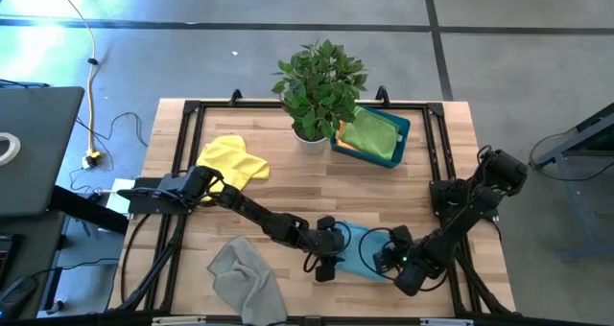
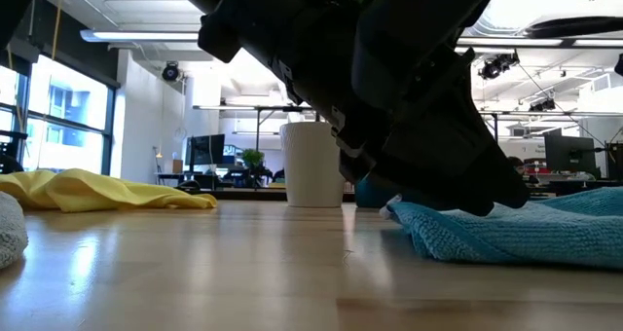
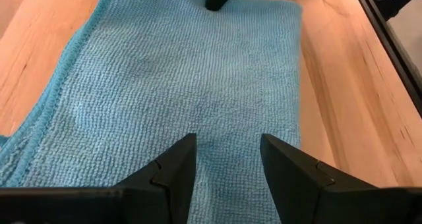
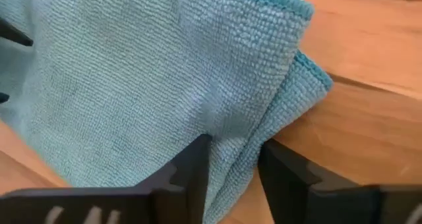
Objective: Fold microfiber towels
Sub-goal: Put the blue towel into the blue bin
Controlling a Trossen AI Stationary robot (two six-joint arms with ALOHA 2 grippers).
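While the wooden table (image 1: 288, 187) carried everything, the light blue towel (image 1: 357, 251) lay near its 6 o'clock edge, between both grippers. At 10 o'clock lay the yellow towel (image 1: 233, 160), at 7 o'clock the grey towel (image 1: 245, 280), and at 1 o'clock a green towel (image 1: 370, 132) in the teal bin (image 1: 404, 140). The left gripper (image 3: 227, 159) stood released over the blue cloth. The right gripper (image 4: 234, 159) was closing on its folded edge.
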